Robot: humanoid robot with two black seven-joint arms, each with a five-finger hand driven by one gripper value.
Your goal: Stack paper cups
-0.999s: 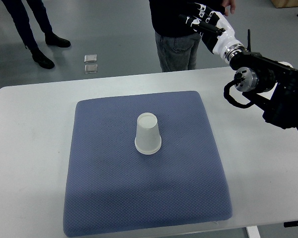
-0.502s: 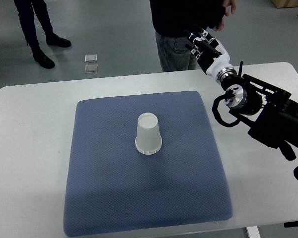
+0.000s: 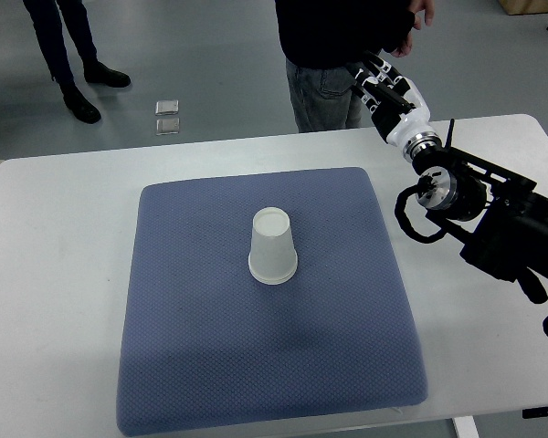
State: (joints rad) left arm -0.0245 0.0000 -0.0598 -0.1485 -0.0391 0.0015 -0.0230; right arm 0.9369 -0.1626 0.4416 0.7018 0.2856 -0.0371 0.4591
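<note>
A white paper cup [image 3: 273,247] stands upside down near the middle of the blue pad [image 3: 210,365]; it may be more than one cup nested, I cannot tell. My right hand [image 3: 384,84] reaches over the table's far edge, well up and right of the cup, fingers extended and holding nothing. Its black arm [image 3: 493,219] comes in from the right edge. The left arm is out of view.
The pad lies on a white table [image 3: 55,274]. A person in dark clothes and jeans [image 3: 324,91] stands just behind the far edge, right by my hand. Another person's legs [image 3: 68,64] show at top left. Small square tiles [image 3: 167,117] lie on the floor.
My right arm has dropped and swung inward over the table since a second ago. The cup has not moved.
</note>
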